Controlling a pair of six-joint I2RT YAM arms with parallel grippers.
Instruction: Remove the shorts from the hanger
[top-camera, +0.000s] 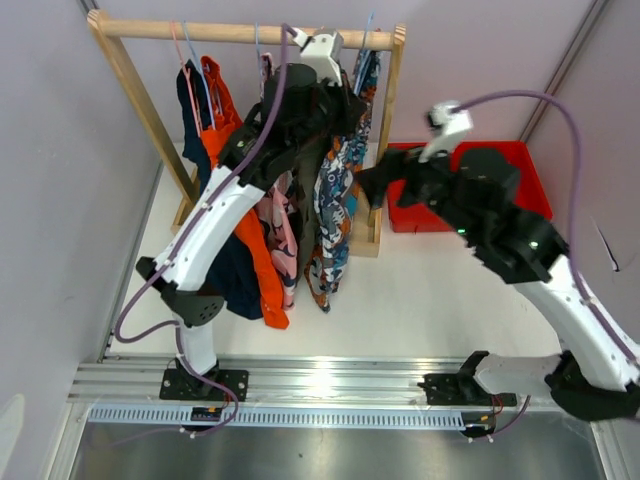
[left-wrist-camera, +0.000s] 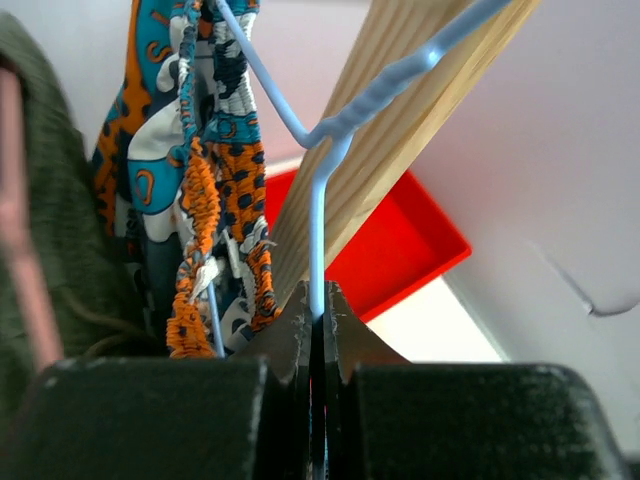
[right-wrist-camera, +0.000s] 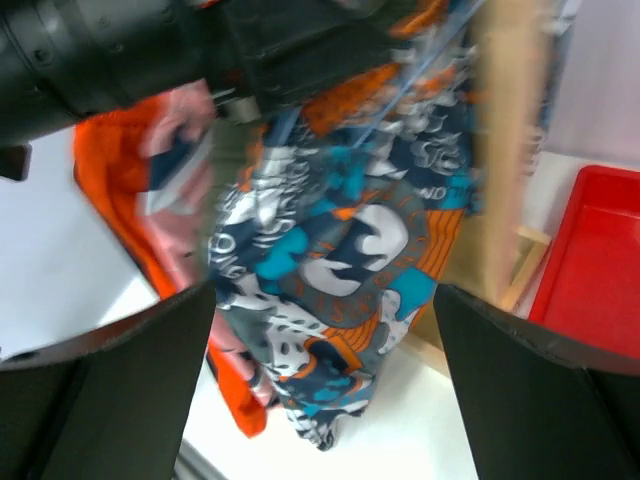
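One pair of floral shorts (top-camera: 338, 200), navy with orange, teal and white print, hanging rightmost on wooden rack (top-camera: 250, 33) at 12 o'clock of desk (top-camera: 430, 290). Left claw (left-wrist-camera: 318, 312) pinching blue wire hanger (left-wrist-camera: 316, 230). Right claw (right-wrist-camera: 320, 380) spread wide at 3 o'clock of shorts, holding nothing.

No legible text, labels or numbers.

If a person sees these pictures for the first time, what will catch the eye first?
The bright patterned shorts, hanging at the right end of the wooden rack, stand out most. The left tool is shut on a light-blue wire hanger beside them, and the open right tool faces the cloth. A red tray lies right of the rack.
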